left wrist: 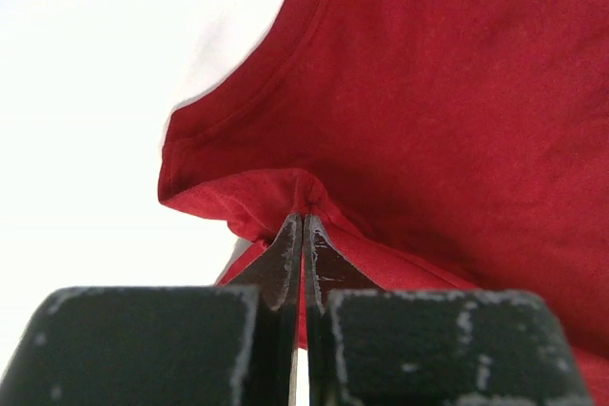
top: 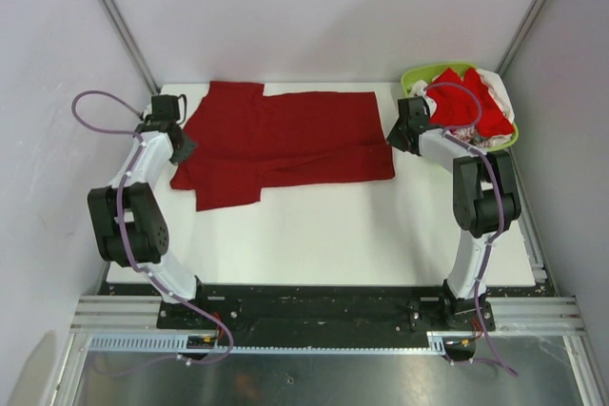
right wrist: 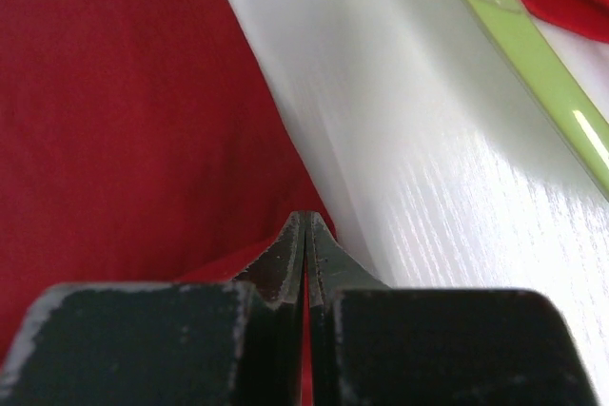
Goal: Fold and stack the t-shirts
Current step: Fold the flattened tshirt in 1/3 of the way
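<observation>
While both pairs of fingers are squeezed tight together, each has cloth in it. The left gripper (left wrist: 303, 223) is clamped on a bunched-up fold of the crimson t-shirt (left wrist: 457, 92) right by the neckline. The right gripper (right wrist: 304, 223) pinches the same shirt at its opposite edge, where the red meets bare white table (right wrist: 409, 168). That shirt lies spread sideways across the far half of the table, 1 sleeve sticking toward the near edge on the left. Over in the far right corner sits a lime-green basket (top: 411, 76) stuffed with brighter red shirts (top: 459, 94) plus some white patterned fabric, just beside the right gripper.
</observation>
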Motion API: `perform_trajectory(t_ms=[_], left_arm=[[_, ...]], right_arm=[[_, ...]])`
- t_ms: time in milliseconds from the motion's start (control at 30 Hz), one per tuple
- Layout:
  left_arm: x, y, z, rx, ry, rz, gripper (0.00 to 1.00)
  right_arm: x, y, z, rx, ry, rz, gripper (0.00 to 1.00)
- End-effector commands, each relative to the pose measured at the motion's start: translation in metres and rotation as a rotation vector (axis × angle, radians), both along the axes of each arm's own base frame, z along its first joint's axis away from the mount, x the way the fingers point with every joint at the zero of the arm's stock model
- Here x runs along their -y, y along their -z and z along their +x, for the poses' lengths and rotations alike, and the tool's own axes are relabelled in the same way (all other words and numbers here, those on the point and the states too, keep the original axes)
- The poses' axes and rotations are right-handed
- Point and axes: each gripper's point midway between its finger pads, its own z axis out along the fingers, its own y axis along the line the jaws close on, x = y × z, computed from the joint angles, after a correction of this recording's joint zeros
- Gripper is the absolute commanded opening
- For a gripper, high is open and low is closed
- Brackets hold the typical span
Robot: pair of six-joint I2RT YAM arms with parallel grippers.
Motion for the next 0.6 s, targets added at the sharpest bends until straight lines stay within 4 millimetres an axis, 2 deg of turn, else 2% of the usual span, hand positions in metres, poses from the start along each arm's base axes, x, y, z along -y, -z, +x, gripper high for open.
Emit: perform_trajectory(t_ms=[0, 267, 300, 333, 367, 433, 467, 500, 567], left_arm=[[-0.008, -0.013, 0.015, 0.052, -0.021, 0.005, 0.0], [-0.006, 0.001, 0.017, 0.023, -0.016, -0.01, 0.0], [-0.006, 0.002, 0.018, 0.023, -0.01, -0.009, 0.03], [-0.006, 0.001, 0.019, 0.027, -0.001, -0.007, 0.1], [-0.007, -0.001, 0.022, 0.033, 0.006, -0.004, 0.25], [-0.008, -0.009, 0.025, 0.055, 0.018, 0.003, 0.65], [-0.008, -0.015, 0.027, 0.071, 0.027, 0.007, 0.79], [-0.008, -0.022, 0.028, 0.088, 0.035, 0.012, 0.87], [-0.008, -0.034, 0.026, 0.115, 0.04, 0.02, 0.94]], right_arm=[[-0.004, -0.011, 0.019, 0.045, 0.004, 0.003, 0.0], [-0.006, 0.0, 0.019, 0.023, -0.014, 0.004, 0.0], [-0.006, -0.001, 0.02, 0.023, -0.019, 0.002, 0.07], [-0.006, -0.002, 0.02, 0.024, -0.025, -0.001, 0.19], [-0.007, -0.005, 0.021, 0.029, -0.031, -0.007, 0.33], [-0.006, -0.014, 0.023, 0.044, -0.044, -0.023, 0.57], [-0.006, -0.021, 0.024, 0.053, -0.051, -0.032, 0.65], [-0.006, -0.027, 0.025, 0.059, -0.058, -0.041, 0.7], [-0.008, -0.042, 0.025, 0.076, -0.075, -0.058, 0.75]])
